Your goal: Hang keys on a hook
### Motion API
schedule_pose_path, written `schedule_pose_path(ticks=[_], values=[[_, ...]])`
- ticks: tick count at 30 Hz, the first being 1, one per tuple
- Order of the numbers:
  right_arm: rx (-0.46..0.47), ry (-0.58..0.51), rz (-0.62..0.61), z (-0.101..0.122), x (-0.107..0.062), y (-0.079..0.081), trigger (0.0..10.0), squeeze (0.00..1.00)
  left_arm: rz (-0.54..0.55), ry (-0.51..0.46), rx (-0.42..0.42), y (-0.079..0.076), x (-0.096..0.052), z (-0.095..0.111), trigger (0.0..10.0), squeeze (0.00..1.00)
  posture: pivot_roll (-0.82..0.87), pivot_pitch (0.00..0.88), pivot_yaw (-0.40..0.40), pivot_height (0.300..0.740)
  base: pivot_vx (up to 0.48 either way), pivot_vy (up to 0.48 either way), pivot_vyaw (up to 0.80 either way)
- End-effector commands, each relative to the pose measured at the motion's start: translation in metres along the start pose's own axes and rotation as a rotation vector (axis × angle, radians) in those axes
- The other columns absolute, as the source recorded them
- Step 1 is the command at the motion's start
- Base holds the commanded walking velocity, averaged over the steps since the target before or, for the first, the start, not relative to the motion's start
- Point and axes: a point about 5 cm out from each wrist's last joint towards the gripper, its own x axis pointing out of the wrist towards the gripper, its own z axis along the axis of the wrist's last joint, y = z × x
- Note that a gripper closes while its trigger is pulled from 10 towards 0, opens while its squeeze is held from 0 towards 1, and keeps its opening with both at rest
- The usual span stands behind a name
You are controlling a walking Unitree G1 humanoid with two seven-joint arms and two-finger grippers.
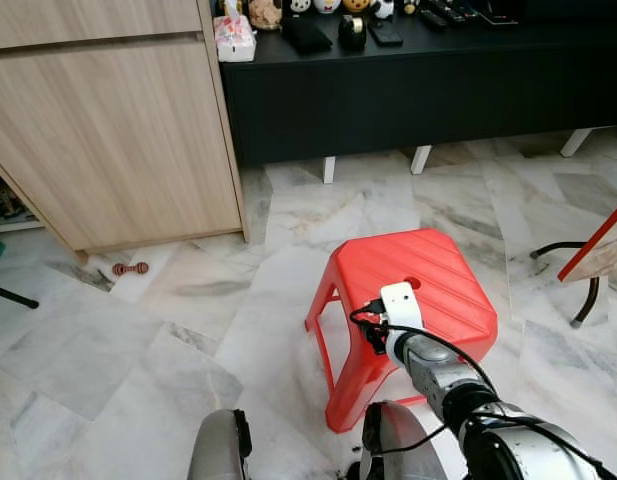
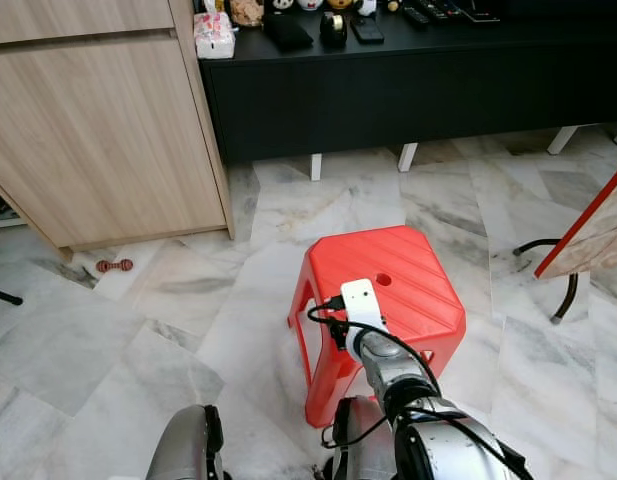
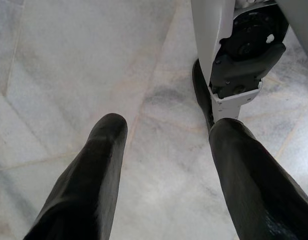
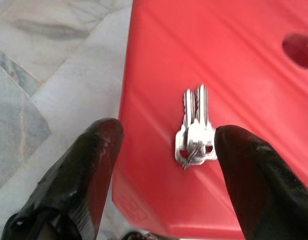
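Observation:
A small bunch of silver keys (image 4: 196,132) lies flat on the top of a red plastic stool (image 1: 443,275), close to its near edge. My right gripper (image 4: 168,134) hovers just above the stool, open, with one black finger on each side of the keys and touching neither. In the head views my right wrist (image 1: 403,318) reaches over the stool's near left corner and hides the keys. My left gripper (image 3: 166,130) hangs open over the marble floor beside my own leg (image 3: 238,55).
A light wooden cabinet (image 1: 108,130) stands at the back left. A black low sideboard (image 1: 408,90) with small items on top runs along the back wall. A small red toy (image 1: 130,268) lies on the floor. A chair base (image 1: 578,275) and a red-edged tabletop (image 1: 600,250) are at the right.

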Motion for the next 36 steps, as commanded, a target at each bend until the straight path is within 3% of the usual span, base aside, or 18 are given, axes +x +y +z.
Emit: schedule_pose_path(ticks=[1,19,36], values=[[0.022,0.020,-0.010,-0.008,-0.001,-0.002,10.0,0.00,-0.116,0.025,0.017,-0.031,-0.004,-0.010,10.0,0.00,0.08,0.225,-0.086,0.576,0.000,0.000,0.00],[0.090,-0.029,-0.089,-0.006,-0.003,-0.015,10.0,0.00,-0.103,0.001,0.025,-0.024,-0.005,-0.009,10.0,0.00,0.09,0.241,-0.076,0.576,0.000,0.000,0.00],[0.152,-0.112,-0.111,-0.004,-0.004,-0.014,10.0,0.00,-0.101,0.009,0.033,-0.022,-0.004,-0.007,10.0,0.00,0.09,0.219,-0.071,0.576,0.000,0.000,0.00]])
